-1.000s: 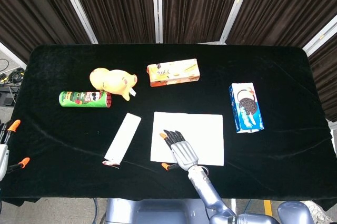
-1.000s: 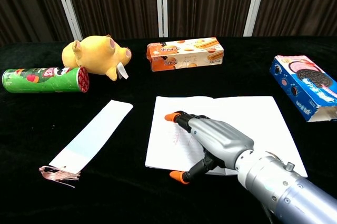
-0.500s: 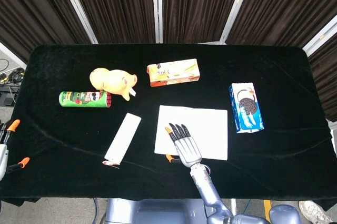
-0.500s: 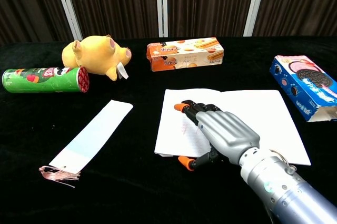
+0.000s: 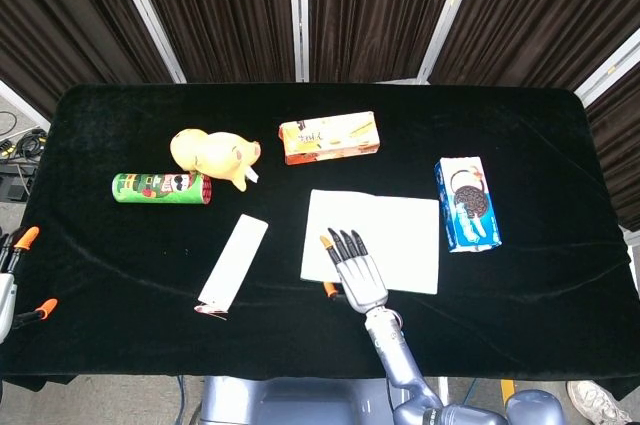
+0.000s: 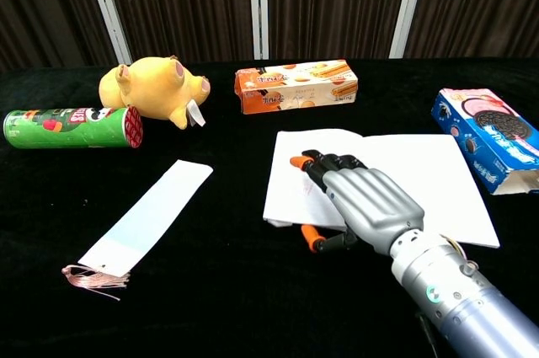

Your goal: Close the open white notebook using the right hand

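The open white notebook (image 5: 385,240) lies flat on the black worktop (image 5: 120,275) a little to the 5 o'clock side of centre, its left page curling slightly up at the near corner in the chest view. The right hand (image 6: 366,206) rests palm-down over that left page, fingers (image 6: 324,166) extended and close together toward 12 o'clock, thumb (image 6: 318,238) tucked under the page's near edge; it is starting to pinch the page.

To close the book well, the thumb and fingertips should probably work under the left page's outer edge, lift it, and sweep it over toward 3 o'clock until it drops on the right page, pressing lightly so the notebook does not slide. The silver forearm (image 6: 459,299) comes in from 5 o'clock, wrist low and nearly level with the paper.

Around it: an Oreo box (image 5: 467,203) just beside the notebook at 3 o'clock, an orange biscuit box (image 5: 329,137) at 11 o'clock, a white bookmark with a tassel (image 5: 233,262) at 9 o'clock, and further off a yellow plush pig (image 5: 212,156) and a green Pringles can (image 5: 161,187). The left hand (image 5: 12,275) sits at the far left edge, its state unclear.
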Robot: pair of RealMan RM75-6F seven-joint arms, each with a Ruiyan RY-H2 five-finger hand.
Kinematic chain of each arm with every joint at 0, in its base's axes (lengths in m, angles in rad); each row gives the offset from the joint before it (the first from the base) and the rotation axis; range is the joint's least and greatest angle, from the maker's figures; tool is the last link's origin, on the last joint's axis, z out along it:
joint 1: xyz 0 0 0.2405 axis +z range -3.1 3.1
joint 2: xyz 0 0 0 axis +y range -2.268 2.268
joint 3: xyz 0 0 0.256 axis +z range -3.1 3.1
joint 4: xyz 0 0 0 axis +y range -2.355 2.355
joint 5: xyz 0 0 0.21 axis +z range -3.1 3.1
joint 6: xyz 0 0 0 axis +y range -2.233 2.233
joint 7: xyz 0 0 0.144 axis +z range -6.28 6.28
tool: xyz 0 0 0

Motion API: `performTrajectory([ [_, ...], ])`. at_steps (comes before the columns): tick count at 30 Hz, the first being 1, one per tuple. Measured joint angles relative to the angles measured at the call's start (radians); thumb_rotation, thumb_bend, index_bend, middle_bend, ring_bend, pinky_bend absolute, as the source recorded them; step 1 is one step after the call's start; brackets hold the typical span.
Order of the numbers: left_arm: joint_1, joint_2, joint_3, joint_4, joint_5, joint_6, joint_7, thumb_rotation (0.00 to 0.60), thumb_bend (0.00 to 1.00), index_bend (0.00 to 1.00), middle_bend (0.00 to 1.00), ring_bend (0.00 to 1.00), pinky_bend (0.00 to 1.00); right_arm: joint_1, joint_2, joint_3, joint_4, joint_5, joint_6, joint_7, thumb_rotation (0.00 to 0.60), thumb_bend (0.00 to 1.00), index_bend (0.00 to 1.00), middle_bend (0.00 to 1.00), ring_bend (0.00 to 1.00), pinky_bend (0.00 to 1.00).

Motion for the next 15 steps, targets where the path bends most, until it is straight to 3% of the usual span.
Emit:
performTrajectory([
  [7,0.0,0.001,0.001,-0.001,0.002,-0.001,-0.007,0.6,0.1,0.0,0.0,0.0,0.0,-0.005,-0.035,0.028,0.084,-0.025,0.062,0.043,0.6,0.48,0.0,0.0,0.0,0.0],
  [15,0.0,0.0,0.002,-0.003,0.008,0.002,-0.006,0.6,0.1,0.0,0.0,0.0,0.0,-0.037,-0.041,0.09,0.051,0.018,0.108,0.091,0.6,0.49,0.0,0.0,0.0,0.0],
])
